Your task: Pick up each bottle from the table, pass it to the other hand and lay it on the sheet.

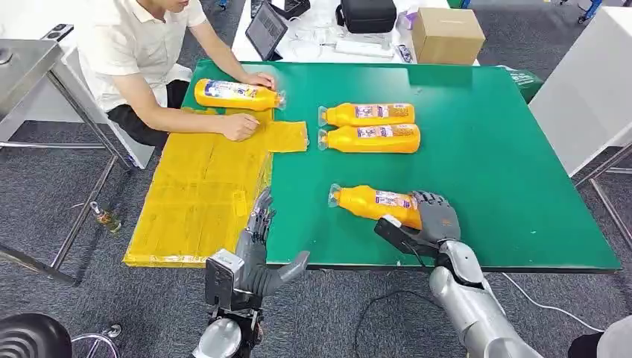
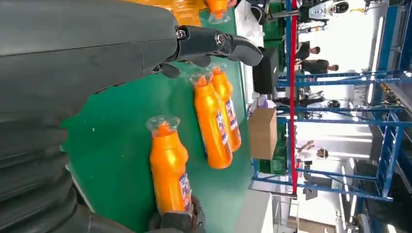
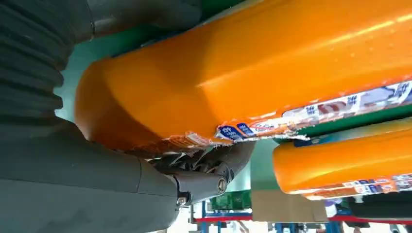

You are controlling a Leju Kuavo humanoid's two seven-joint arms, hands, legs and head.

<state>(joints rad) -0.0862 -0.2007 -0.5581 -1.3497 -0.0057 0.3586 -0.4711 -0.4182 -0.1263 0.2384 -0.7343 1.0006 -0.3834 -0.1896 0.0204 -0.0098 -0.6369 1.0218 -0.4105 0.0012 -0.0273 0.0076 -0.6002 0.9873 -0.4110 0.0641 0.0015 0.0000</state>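
Though the labels carry blue and white print, you cannot read any of it. Your right robot hand (image 1: 434,216) grips the base of the near bottle (image 1: 370,203), a glossy orange plastic one lying on the green counter (image 1: 492,149). Your left robot hand (image 1: 258,224) hovers empty, fingers straight, beside the crinkled yellow sheet (image 1: 194,194). Two more bottles (image 1: 370,127) lie side by side beyond.
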